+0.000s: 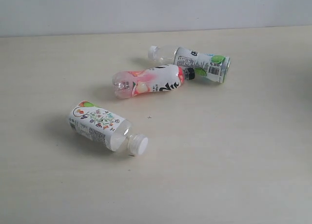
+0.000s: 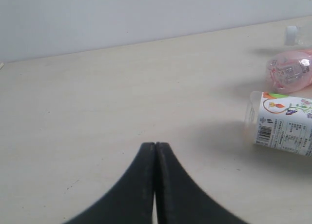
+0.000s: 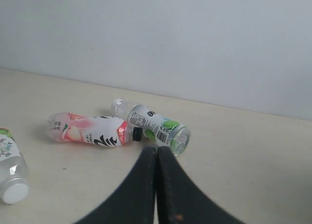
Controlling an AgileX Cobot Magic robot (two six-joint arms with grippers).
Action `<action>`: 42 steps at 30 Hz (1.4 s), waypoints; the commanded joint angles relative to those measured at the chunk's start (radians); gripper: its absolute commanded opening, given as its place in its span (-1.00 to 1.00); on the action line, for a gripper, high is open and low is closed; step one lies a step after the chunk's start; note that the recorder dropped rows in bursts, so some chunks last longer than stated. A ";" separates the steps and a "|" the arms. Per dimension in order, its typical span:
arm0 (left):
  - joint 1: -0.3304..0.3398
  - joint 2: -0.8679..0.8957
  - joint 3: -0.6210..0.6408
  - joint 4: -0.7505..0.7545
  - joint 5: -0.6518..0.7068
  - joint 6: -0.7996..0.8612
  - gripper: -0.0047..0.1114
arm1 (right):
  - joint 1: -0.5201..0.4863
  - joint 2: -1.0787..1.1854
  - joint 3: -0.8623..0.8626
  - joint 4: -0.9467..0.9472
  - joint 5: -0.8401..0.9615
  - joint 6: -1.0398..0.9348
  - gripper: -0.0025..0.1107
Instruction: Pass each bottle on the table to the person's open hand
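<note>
Bottles point(image 1: 148, 81) lay on their sides on the table point(image 1: 234, 155): the floral bottle point(image 1: 100, 125) apart, the pink-white bottle point(image 3: 90, 132) just beside the green-labelled bottle point(image 1: 200, 63). The left gripper point(image 2: 155, 147) and right gripper point(image 3: 157, 150) were both pressed shut, holding nothing.

Right pincer point(image 3: 156, 148) closed; pink-white bottle point(image 3: 90, 133) apparently touches the green-labelled bottle point(image 3: 151, 122), both lying.
</note>
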 commanded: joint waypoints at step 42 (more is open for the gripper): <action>-0.002 -0.006 -0.001 -0.003 -0.003 -0.003 -0.91 | -0.002 0.847 -0.513 -0.073 0.061 0.023 -0.96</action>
